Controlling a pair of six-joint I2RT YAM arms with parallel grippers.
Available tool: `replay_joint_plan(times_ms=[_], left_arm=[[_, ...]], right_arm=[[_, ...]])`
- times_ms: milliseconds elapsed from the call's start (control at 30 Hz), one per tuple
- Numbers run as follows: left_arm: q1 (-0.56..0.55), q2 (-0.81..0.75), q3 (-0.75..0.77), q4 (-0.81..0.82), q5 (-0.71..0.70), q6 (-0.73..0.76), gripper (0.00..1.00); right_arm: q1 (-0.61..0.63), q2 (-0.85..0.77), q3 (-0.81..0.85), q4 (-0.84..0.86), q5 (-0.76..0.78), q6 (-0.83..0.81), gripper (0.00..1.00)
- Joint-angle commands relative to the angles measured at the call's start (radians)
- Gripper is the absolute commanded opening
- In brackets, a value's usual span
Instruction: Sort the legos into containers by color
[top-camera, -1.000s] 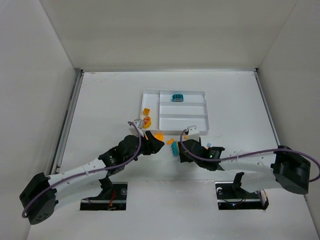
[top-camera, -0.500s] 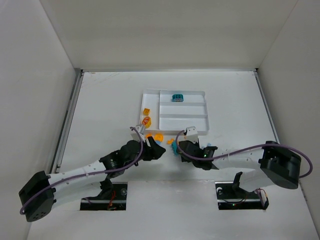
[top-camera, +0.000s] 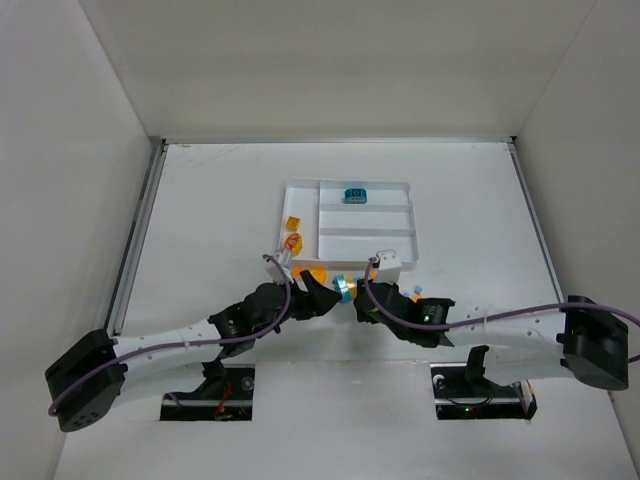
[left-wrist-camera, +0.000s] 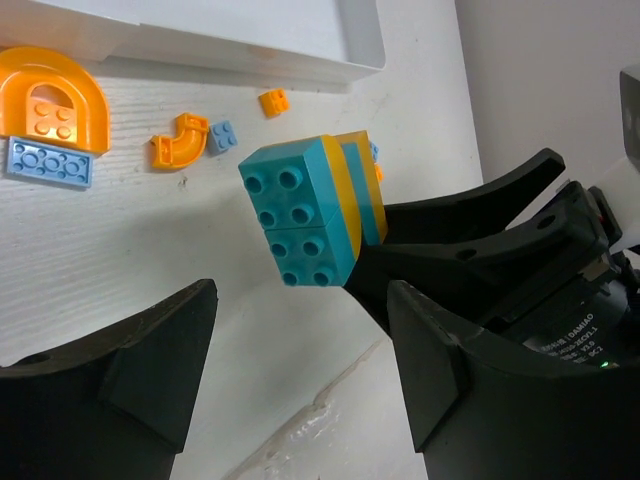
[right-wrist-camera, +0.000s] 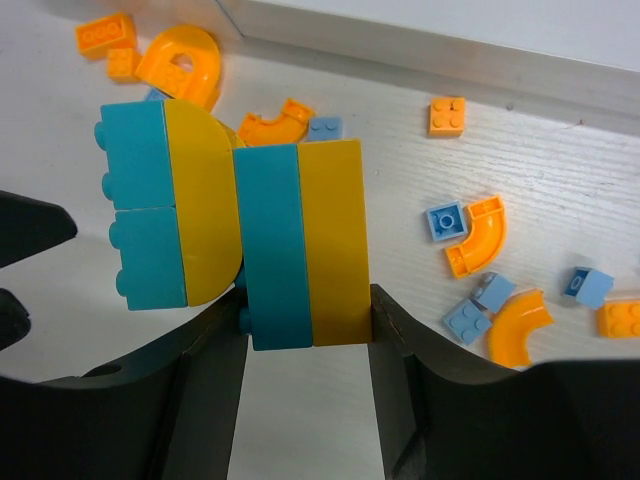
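My right gripper (right-wrist-camera: 305, 345) is shut on a stack of teal and yellow-orange legos (right-wrist-camera: 240, 230) and holds it above the table, pinching the end two bricks. My left gripper (left-wrist-camera: 300, 315) is open and empty, and its jaws face the stack's teal end (left-wrist-camera: 300, 215), apart from it. In the top view the two grippers meet just in front of the white tray (top-camera: 300, 186), with the stack (top-camera: 343, 288) between them. Loose orange and light blue legos (right-wrist-camera: 470, 235) lie on the table under the stack. A teal lego (top-camera: 354, 194) sits in the tray's far long section.
Orange pieces (top-camera: 292, 238) lie in the tray's tall narrow section. An orange arch (left-wrist-camera: 50, 95) and a light blue plate (left-wrist-camera: 48, 165) lie by the tray's near wall (left-wrist-camera: 200, 35). The right arm's fingers (left-wrist-camera: 480, 235) fill the space just right of my left gripper.
Both grippers have closed in on each other in front of the tray. The right gripper has closed on the stack, lifted it and brought its teal end up to the open left jaws.
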Motion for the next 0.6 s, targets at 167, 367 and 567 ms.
replay_joint_plan(times_ms=[167, 367, 567], left_arm=[[0.014, 0.074, -0.007, 0.204, -0.023, -0.035, 0.65], [0.016, 0.138, 0.002, 0.243, -0.069, -0.050, 0.64], [0.005, 0.196, 0.034, 0.270, -0.073, -0.052, 0.62]], right_arm=[[0.015, 0.010, 0.048, 0.117, -0.010, 0.029, 0.39], [0.035, 0.013, 0.029, 0.187, -0.023, 0.044, 0.40], [0.053, 0.015, 0.019, 0.234, -0.036, 0.058, 0.40]])
